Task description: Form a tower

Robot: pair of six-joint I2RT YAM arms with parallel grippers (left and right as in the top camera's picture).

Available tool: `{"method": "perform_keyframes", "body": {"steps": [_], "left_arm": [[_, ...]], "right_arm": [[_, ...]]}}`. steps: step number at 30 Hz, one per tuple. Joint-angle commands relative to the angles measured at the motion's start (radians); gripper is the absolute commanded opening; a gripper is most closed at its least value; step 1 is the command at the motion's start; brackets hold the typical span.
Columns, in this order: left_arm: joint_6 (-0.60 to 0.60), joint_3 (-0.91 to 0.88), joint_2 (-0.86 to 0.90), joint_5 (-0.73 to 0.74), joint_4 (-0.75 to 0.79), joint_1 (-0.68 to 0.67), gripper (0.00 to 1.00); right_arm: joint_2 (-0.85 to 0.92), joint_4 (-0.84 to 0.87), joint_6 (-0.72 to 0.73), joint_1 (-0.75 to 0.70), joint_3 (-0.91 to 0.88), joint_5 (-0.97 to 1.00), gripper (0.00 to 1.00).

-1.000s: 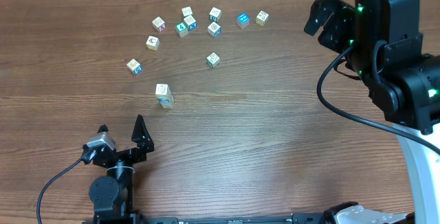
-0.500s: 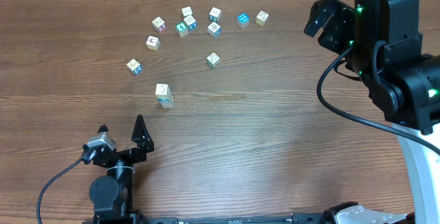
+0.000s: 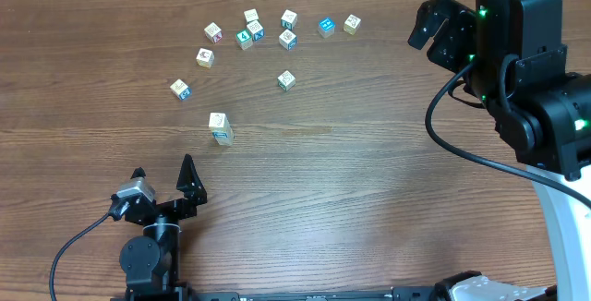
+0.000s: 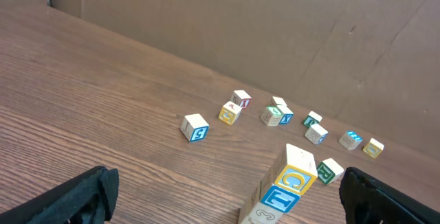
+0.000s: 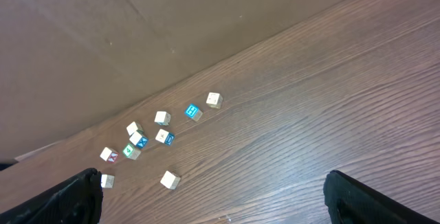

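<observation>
The tower (image 3: 220, 127) stands alone left of the table's middle, one cube wide, with a cream top. In the left wrist view the tower (image 4: 289, 183) shows a yellow-framed C face, a blue T face under it and a pale 3 below; its base is cut off by the frame edge. My left gripper (image 3: 163, 167) sits near the front edge, short of the tower, open and holding nothing (image 4: 230, 203). My right gripper (image 3: 432, 26) hovers at the back right, far from the tower, open and holding nothing (image 5: 220, 200).
Several loose cubes lie in an arc along the back, from one (image 3: 180, 89) at the left to one (image 3: 352, 24) at the right, and a single cube (image 3: 286, 80) lies nearer the middle. A cardboard wall (image 4: 275, 31) closes the far side. A black cable (image 3: 462, 149) hangs by the right arm.
</observation>
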Motion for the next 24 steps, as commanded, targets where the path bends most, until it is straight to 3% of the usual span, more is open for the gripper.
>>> {"method": "perform_keyframes", "body": {"steps": [1, 8, 15, 21, 24], "left_arm": [[-0.006, -0.003, -0.010, 0.005, 0.002, 0.006, 0.99], [-0.006, -0.003, -0.010, 0.005, 0.002, 0.006, 0.99], [-0.006, -0.003, -0.010, 0.005, 0.002, 0.006, 0.99], [-0.006, -0.003, -0.010, 0.005, 0.002, 0.006, 1.00], [-0.006, -0.003, -0.010, 0.005, 0.002, 0.006, 0.99]], "right_arm": [[0.005, -0.002, -0.001, 0.003, -0.015, 0.007, 1.00], [0.024, -0.004, -0.001, 0.003, -0.051, 0.007, 1.00], [0.029, 0.311, 0.000, 0.003, -0.185, 0.007, 1.00], [0.026, 0.375, -0.001, 0.003, -0.216, 0.007, 1.00], [0.020, 0.512, -0.001, 0.003, -0.216, 0.007, 1.00]]}}
